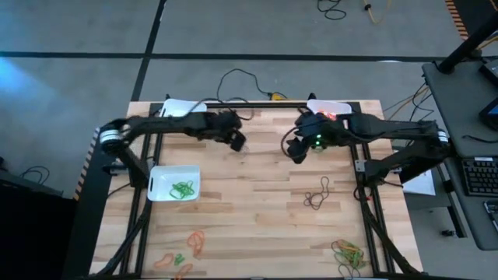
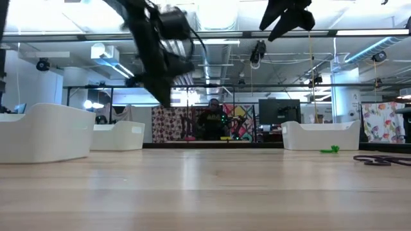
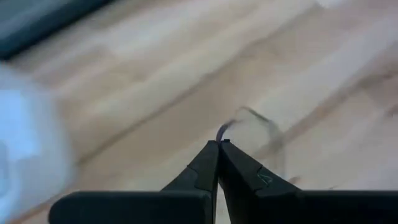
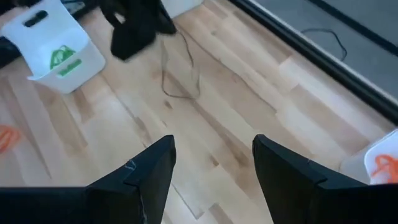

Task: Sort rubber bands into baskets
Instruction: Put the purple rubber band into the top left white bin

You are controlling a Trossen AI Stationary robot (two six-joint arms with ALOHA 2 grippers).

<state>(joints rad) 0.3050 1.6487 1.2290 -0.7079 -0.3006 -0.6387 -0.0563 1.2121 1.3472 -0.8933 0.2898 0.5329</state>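
Worktop (image 1: 257, 210) of pale wood planks, both arms reaching in over its far half. Left end effector (image 1: 236, 142) is up off the surface near the centre, fingers pinched shut on a dark rubber band (image 3: 249, 121) — left wrist view shows the tips (image 3: 219, 147) meeting w/ the thin loop caught between them & dangling blurred over the wood. Same loop seen from the right wrist view hanging below the left arm (image 4: 180, 68). Right end effector (image 1: 298, 151) sits just across from it, also raised, fingers (image 4: 152, 171) about half open, nothing between them.

Baskets: one white basket (image 1: 174, 183) on the left side of the worktop, green bands (image 1: 184, 189) inside. Second basket (image 1: 328, 106) at the far right edge, partly under the right arm, w/ orange bands (image 4: 385, 167) in it. Third basket (image 1: 180, 107) at the far left edge, contents can't tell.

Loose bands on the worktop: dark bunch (image 1: 318, 194) right of centre; orange bunch (image 1: 196, 241) w/ a few green near the front left; mixed green/orange pile (image 1: 348, 253) at front right. Low view: small green band (image 2: 330, 149) lying beside a basket.
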